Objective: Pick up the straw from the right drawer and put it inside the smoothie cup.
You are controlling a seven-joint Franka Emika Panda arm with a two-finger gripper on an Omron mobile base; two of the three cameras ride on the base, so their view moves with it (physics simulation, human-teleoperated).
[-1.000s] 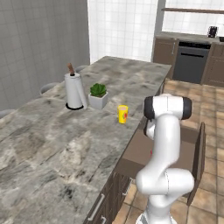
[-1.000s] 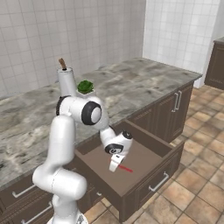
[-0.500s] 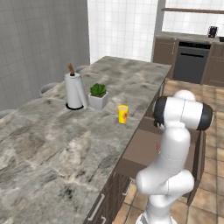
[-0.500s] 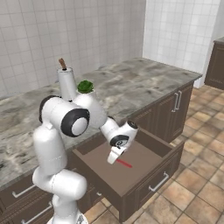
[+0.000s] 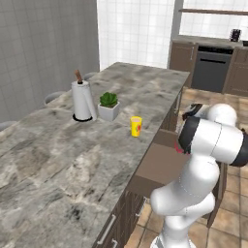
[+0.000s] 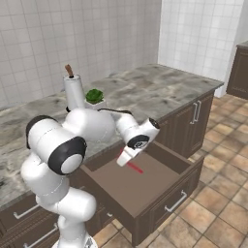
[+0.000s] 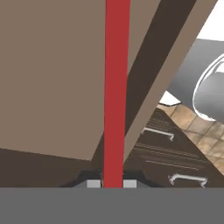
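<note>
Raised since the earlier frame, the tool [image 6: 127, 157] grips the straw [image 6: 133, 166] clear of the right drawer [image 6: 145, 186] floor; transfer to the smoothie cup [image 5: 136, 126] remains.

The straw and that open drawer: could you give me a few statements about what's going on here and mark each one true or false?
1. The gripper is shut on the straw. True.
2. The straw already stands inside the smoothie cup. False: the cup sits on the counter with nothing in it that I can see, and the straw is over the right drawer.
3. The right drawer is pulled open. True.
4. The smoothie cup stands inside the drawer. False: it stands on the counter, near the potted plant.
5. The straw is green. False: it is red.
</note>
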